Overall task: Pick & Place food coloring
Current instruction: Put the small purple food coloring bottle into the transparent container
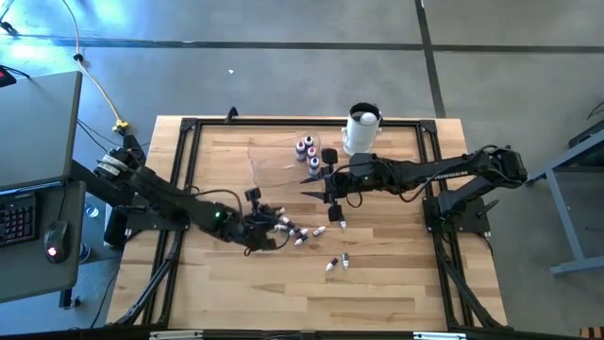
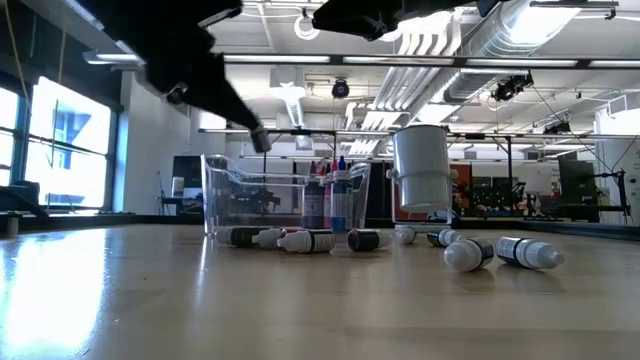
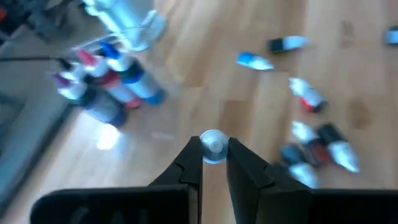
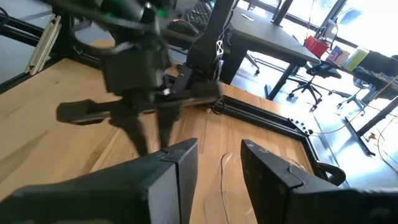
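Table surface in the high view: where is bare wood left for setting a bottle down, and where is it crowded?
Bare: the near strip of the table below the two stray bottles, and the far-left corner. Crowded: the middle, around the left gripper, right gripper, the clear bin and the white container.

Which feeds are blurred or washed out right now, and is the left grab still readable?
Left wrist view: soft all over, the standing bottles smeared, but the left gripper clearly pinches a small whitish bottle. Right wrist view: the left arm ahead is motion-blurred, while the right gripper reads open. Low view: bright windows behind, with sheen on the table. High view: even light.
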Controlling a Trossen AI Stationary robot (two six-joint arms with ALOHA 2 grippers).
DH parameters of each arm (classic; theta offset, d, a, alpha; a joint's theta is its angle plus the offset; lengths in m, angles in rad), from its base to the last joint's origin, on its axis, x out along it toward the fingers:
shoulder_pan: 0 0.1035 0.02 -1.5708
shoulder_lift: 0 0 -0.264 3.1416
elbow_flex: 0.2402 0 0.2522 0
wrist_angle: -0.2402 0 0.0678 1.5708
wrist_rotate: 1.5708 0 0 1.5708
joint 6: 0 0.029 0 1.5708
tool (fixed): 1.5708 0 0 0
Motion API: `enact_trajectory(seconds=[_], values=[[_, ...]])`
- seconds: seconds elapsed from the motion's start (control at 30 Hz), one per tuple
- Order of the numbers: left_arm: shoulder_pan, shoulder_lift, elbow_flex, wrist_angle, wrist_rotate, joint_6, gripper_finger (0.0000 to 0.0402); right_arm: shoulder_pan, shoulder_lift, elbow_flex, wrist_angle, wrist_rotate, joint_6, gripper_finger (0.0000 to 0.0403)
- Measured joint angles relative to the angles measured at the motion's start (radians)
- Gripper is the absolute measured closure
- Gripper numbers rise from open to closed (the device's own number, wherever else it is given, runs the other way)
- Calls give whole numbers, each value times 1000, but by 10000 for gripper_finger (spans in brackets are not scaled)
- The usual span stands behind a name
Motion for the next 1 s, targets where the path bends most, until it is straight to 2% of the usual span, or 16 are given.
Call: enact_trajectory(seconds=[0.13, 0.27, 0.33, 0.4, 0.47, 0.53, 0.7, 0.9, 1.0], values=[[114, 0, 129, -196, 50, -38, 366, 0, 0, 0, 0, 0, 0, 288], [264, 0, 189, -266, 108, -50, 354, 0, 0, 0, -2, 0, 1, 288], [349, 0, 192, -269, 174, -23, 350, 0, 0, 0, -7, 6, 0, 288], [433, 0, 191, -296, 287, -16, 349, 1, 0, 0, -10, 49, -4, 288], [510, 1, 173, -289, 390, -14, 348, 1, -5, 0, -29, 119, -29, 288], [570, 15, 147, -268, 444, -3, 347, 0, -12, 0, -49, 206, -42, 288], [698, 48, 99, -218, 463, 20, 347, 0, -14, -1, -99, 387, -40, 288], [787, 137, 90, -145, 624, 43, 346, 0, -14, -2, -93, 390, -38, 288], [797, 174, 90, -63, 652, 99, 346, 1, -14, -2, -90, 390, -38, 288]])
